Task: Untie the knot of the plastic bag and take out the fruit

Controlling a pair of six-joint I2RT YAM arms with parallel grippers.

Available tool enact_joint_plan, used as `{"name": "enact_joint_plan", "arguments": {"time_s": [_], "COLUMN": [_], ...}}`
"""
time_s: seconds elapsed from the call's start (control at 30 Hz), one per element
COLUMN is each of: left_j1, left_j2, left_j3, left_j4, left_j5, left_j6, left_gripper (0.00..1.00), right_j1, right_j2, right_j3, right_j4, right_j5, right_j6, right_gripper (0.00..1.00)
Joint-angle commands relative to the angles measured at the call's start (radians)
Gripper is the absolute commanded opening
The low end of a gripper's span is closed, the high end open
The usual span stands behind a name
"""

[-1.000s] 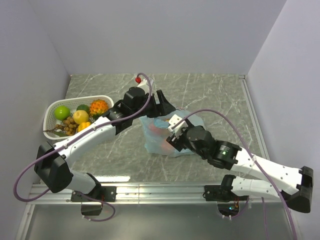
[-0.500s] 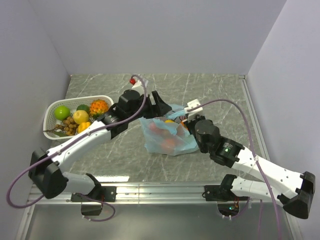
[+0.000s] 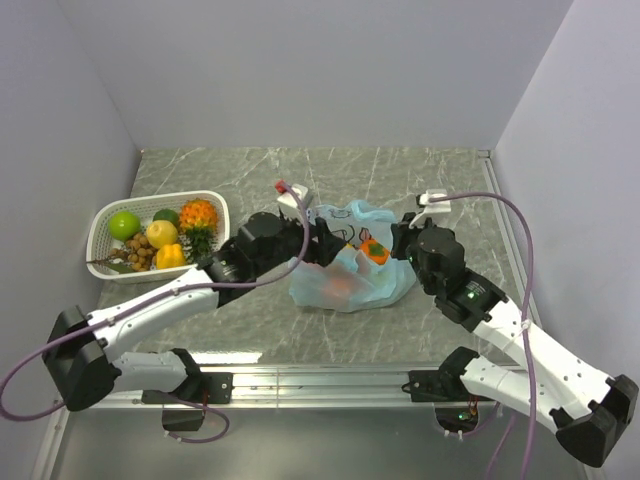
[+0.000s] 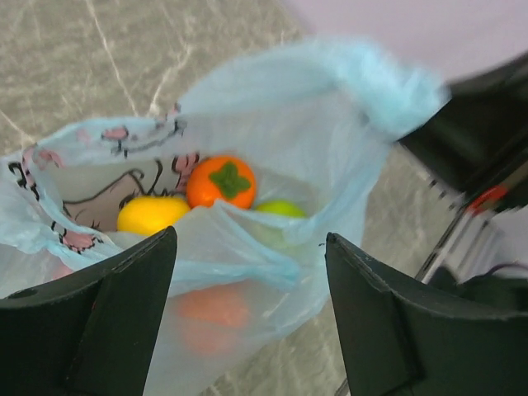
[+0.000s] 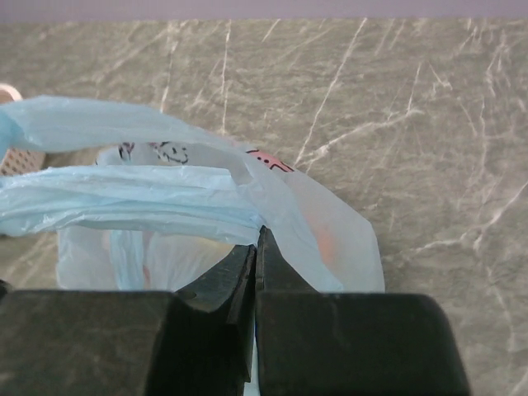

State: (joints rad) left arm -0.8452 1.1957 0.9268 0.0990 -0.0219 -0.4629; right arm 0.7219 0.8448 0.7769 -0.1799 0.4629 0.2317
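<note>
A grey marbled table (image 3: 250, 180) is lying under plain white walls, and the plastic bag (image 3: 350, 285) is sitting near its middle, between the two arms. The right gripper (image 5: 256, 247) is pinching shut on a flattened band of the bag's pale blue handle and holding that side up and out. The left gripper (image 3: 323, 243) is hovering at the opposite lip with its jaws spread wide apart, gripping nothing.

As for the task, the first half is looking done. No knot is showing across the mouth, and the bag is gaping open in the left wrist view. I cannot say whether the bunched plastic at the right gripper's tips is hiding a remnant of it. The second half has not begun, as far as the pictures show: the fruit is all inside. An orange persimmon (image 4: 221, 181) with a green top and a yellow fruit (image 4: 153, 214) are resting side by side just under the opening. Another orange shape (image 4: 210, 309) is glowing through the film lower down.

Off to the left, well apart from the bag, a white slotted basket (image 3: 100, 225) is holding a green apple (image 3: 124, 224), an orange pineapple-like fruit (image 3: 198, 213) and a few other pieces.

What is standing in the way is the bag itself — a slack fold of the near wall is sagging across the mouth, right between the open jaws and the fruit. I judge the fingers are likely to catch film before fruit unless they are going in over that fold
</note>
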Motion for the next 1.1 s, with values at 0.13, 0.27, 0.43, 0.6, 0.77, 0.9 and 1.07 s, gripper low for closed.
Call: {"name": "enact_joint_plan", "arguments": {"time_s": [0.13, 0.27, 0.43, 0.6, 0.77, 0.9, 1.07], "left_j1": [-0.06, -0.083, -0.086, -0.084, -0.091, -0.109, -0.115], "left_j2": [0.181, 0.307, 0.514, 0.584, 0.431, 0.221, -0.019], "left_j3": [0.039, 0.139, 0.293, 0.307, 0.088, -0.071, -0.252], "left_j4": [0.11, 0.148, -0.005, -0.172, -0.231, -0.255, -0.272], "left_j5": [-0.082, -0.114, -0.252, -0.348, -0.268, -0.228, -0.173], "left_j6": [0.147, 0.158, 0.086, -0.028, -0.111, -0.106, -0.1], "left_gripper": [0.76, 0.73, 0.7, 0.58, 0.29, 0.24, 0.17], "right_j1": [-0.053, -0.055, -0.055, -0.065, -0.137, -0.216, -0.295], "right_j2": [-0.042, -0.056, -0.07, -0.058, -0.036, -0.012, 0.037], "right_j3": [0.009, 0.002, -0.025, -0.065, -0.096, -0.106, -0.129], "right_j4": [0.003, 0.003, 0.023, 0.074, 0.125, 0.148, 0.178], "right_j5": [-0.105, -0.124, -0.112, -0.064, -0.021, -0.027, -0.044], "right_j6": [0.135, 0.143, 0.141, 0.133, 0.169, 0.208, 0.253], "right_gripper": [0.0, 0.0, 0.0, 0.0, 0.0, 0.0, 0.0]}}
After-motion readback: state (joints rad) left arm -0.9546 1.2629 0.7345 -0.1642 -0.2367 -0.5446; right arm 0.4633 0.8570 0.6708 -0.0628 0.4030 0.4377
